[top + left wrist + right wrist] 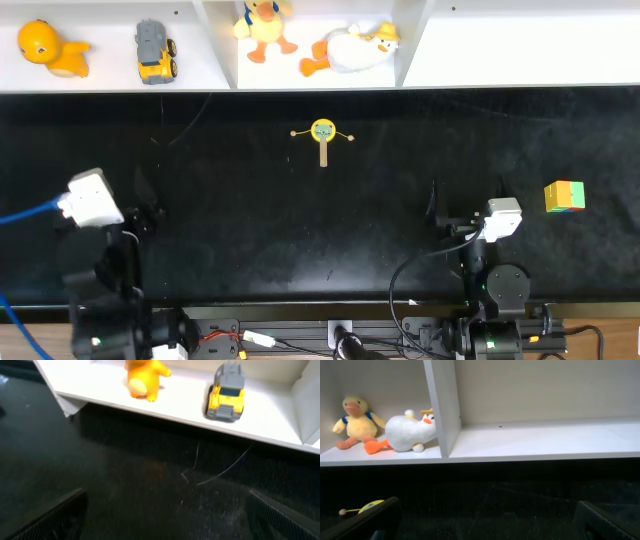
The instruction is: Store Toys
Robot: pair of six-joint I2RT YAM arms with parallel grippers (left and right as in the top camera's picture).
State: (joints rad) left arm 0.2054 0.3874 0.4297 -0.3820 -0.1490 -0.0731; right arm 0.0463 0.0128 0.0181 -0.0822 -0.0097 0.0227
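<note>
Your left gripper sits high over the black table on its left side, jaws spread wide with nothing between them. It faces the white shelf, whose left compartment holds an orange duck and a yellow truck. Your right gripper is on the table's right side, also wide open and empty. Two toys lie on the table. A small yellow rattle drum on a stick lies in the middle near the shelf, well apart from both grippers. A multicoloured cube lies near the right gripper, off to its right. The middle compartment holds a yellow plush duck and a white plush goose.
</note>
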